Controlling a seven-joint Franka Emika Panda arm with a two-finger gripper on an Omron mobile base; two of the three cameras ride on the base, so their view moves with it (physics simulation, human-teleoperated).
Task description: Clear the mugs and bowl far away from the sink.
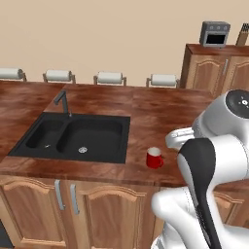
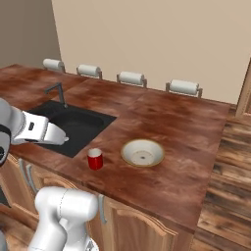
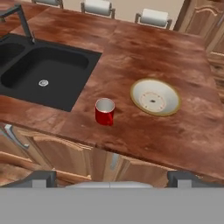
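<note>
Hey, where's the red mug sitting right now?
The red mug stands upright on the wooden counter near its front edge, between the black sink and the bowl, touching neither.

Flat, even, fairly bright rendered light falls on the table (image 3: 144, 48), with a faint soft shadow just beside the red mug (image 3: 104, 111), no glare, a dull sheen inside the black sink (image 3: 48, 72), and slightly soft, low-resolution edges throughout.
</note>
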